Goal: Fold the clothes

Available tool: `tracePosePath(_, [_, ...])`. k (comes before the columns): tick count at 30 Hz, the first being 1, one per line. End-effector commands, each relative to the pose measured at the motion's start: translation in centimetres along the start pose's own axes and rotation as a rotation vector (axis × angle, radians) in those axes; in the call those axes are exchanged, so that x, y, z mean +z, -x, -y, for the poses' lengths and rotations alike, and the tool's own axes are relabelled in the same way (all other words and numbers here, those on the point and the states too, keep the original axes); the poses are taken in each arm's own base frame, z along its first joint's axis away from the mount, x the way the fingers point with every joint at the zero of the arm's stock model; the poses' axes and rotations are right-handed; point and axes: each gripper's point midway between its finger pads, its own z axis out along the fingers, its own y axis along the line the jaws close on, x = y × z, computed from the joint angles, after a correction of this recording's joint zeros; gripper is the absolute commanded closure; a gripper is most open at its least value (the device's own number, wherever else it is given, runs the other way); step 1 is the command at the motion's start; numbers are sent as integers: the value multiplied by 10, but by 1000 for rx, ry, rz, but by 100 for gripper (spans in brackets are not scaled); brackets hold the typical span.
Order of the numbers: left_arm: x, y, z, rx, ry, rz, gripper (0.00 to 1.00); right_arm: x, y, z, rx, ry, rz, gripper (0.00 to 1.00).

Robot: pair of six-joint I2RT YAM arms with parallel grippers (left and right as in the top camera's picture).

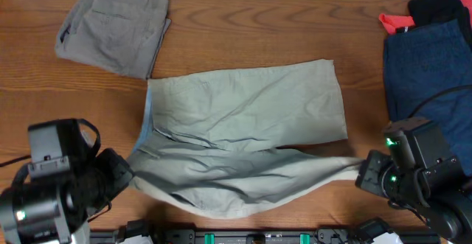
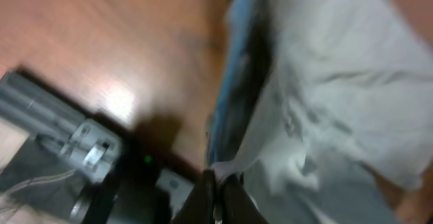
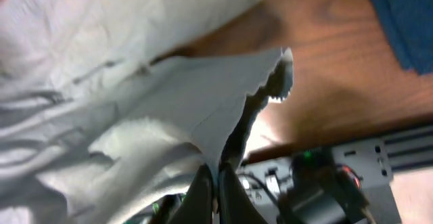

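With my left hand (image 2: pixel 218 187) and right hand (image 3: pixel 216 176) each pinching a near corner of the khaki shorts (image 1: pixel 251 119) spread on the tabletop (image 1: pixel 243 30), I judge an uneven pull could slip the cloth free, skewing the fold.

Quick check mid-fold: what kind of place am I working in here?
Probably a lab folding station: wooden table, mounting rail at its near edge, grey shorts and navy shorts staged at the sides.
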Motion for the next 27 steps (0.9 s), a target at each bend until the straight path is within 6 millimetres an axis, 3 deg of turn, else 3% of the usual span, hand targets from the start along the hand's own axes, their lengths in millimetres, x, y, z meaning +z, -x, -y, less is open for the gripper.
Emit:
tracePosePath(1, [-5,22,13,4,-40,79,94,-3,22,2,28,-33,96,99])
tracePosePath(6, [4,60,33,-3,-86,156,94,6,60,-2,81,-75,205,99])
tracePosePath(10, [18,87,46,-1,-96,174,94,23,87,-3,139,-117,218,99])
tracePosePath(19, [73,137,69,-3,-83,151,94,65,148,-20,140,-121,267,99])
tracePosePath(27, [123,173,84,-4,-81,149,94,84,178,-32,99,-102,316,99])
